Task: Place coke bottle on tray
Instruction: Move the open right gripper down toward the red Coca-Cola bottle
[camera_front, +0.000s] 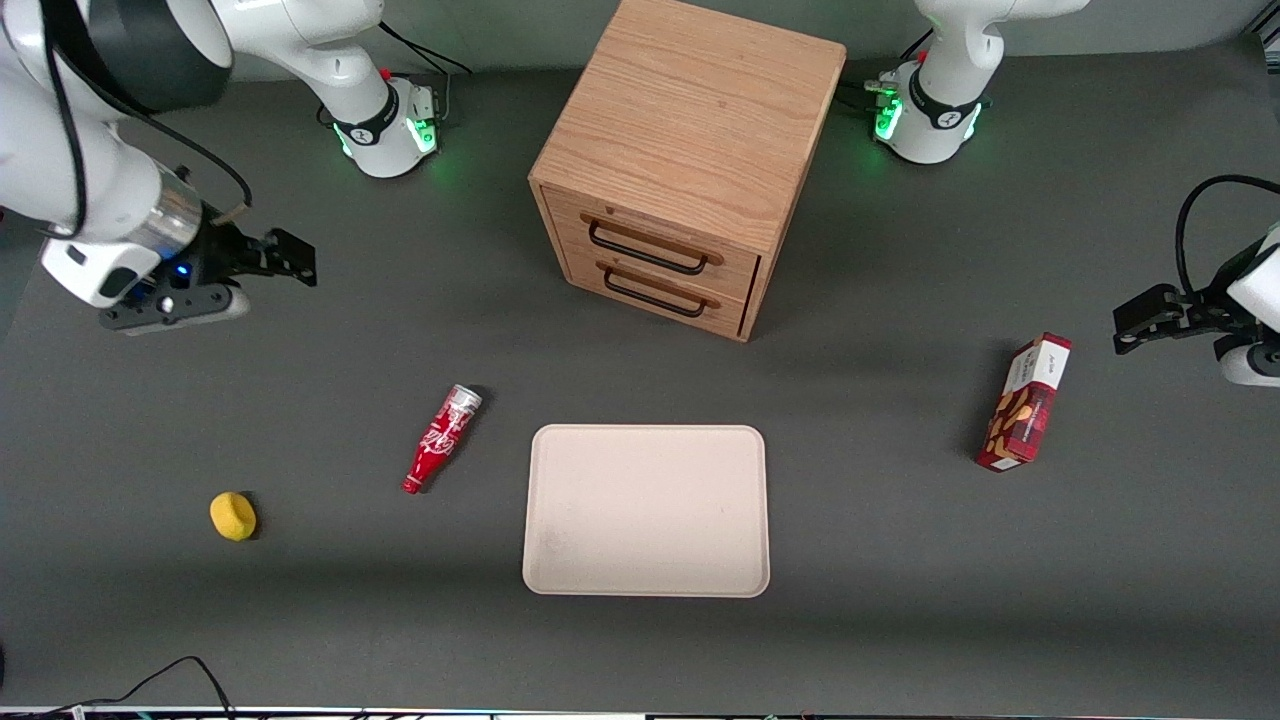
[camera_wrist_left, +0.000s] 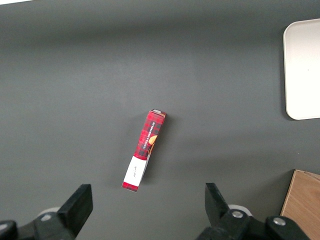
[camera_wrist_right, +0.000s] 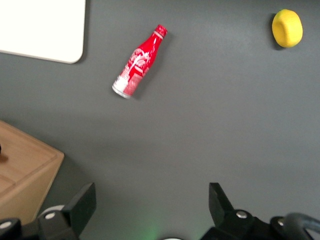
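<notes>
The coke bottle (camera_front: 442, 438) is small and red with white script. It lies on its side on the grey table beside the tray, silver base pointing away from the front camera. It also shows in the right wrist view (camera_wrist_right: 138, 61). The tray (camera_front: 560, 560) is a large flat cream rectangle with nothing on it; its corner shows in the right wrist view (camera_wrist_right: 60, 47). My right gripper (camera_front: 290, 257) hangs open and empty above the table toward the working arm's end, well apart from the bottle and farther from the front camera than it. It holds nothing in the wrist view (camera_wrist_right: 150, 205).
A wooden two-drawer cabinet (camera_front: 690, 160) stands farther from the front camera than the tray. A yellow lemon-like object (camera_front: 233, 516) lies beside the bottle toward the working arm's end. A red and white snack box (camera_front: 1024, 403) lies toward the parked arm's end.
</notes>
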